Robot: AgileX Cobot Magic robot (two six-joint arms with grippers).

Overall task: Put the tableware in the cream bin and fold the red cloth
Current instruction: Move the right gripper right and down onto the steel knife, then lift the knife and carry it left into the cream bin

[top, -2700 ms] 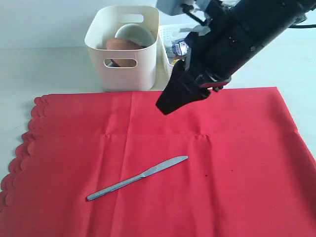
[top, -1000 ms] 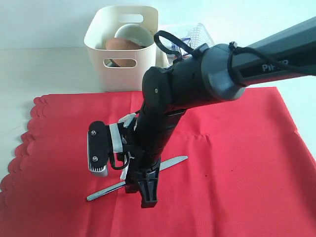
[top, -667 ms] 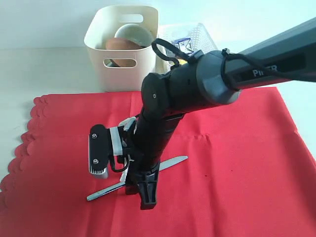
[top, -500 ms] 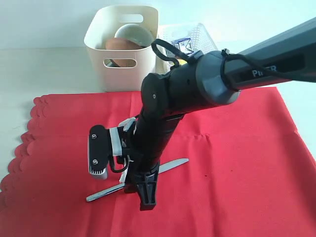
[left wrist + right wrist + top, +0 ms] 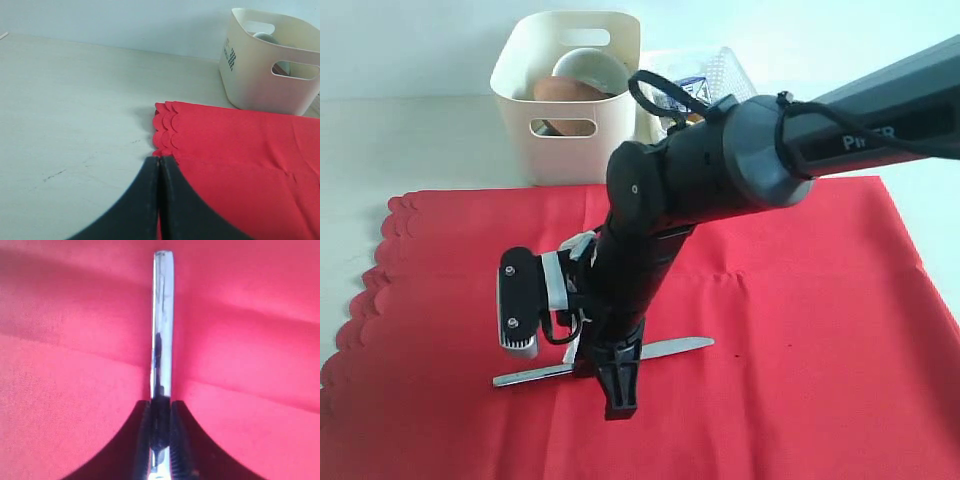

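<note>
1. The right jaws pinch the steel knife (image 5: 162, 315) near its middle. One end of the knife runs straight out ahead of them, low over the red cloth (image 5: 800, 330).
2. The left jaws are pressed together and empty. They hover well above the counter (image 5: 75, 100), with the cloth's scalloped edge just ahead of them.
3. The step in hand appears to be securing the knife for lifting. Both jaws should bear squarely on the metal, with no cloth caught between them.
4. A slow, straight lift should stop the long knife from pivoting or dragging the cloth.
5. The cream bin (image 5: 610, 150) stands well apart from the right jaws, off the cloth. It already holds a bowl (image 5: 590, 68). The knife should clear the rim, then go in end first.
</note>
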